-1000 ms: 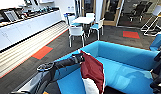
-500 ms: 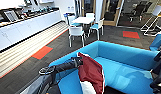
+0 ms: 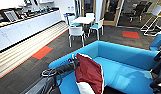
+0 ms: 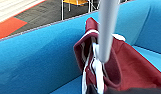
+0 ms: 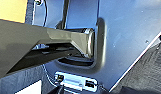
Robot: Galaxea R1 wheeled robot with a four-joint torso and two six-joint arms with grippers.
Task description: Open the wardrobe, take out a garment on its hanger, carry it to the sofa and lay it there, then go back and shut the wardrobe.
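Observation:
The bright blue sofa spreads across the lower right of the head view. My left arm reaches in from the lower left, and the left gripper holds the top of the maroon garment over the sofa's near arm and seat. A white sleeve shows at the garment's lower edge. The left wrist view looks down on the garment's collar, with the white hanger rising out of it and the sofa's back behind. My right arm is a dark shape at the right edge.
Beyond the sofa stand a white table and white chairs with blue seats. A long white counter runs along the left wall. Orange carpet tiles mark the dark floor. Another blue seat is at the far right.
My left gripper and the garment have moved lower. The garment still hangs from my left gripper over the sofa, and the room has stayed still.

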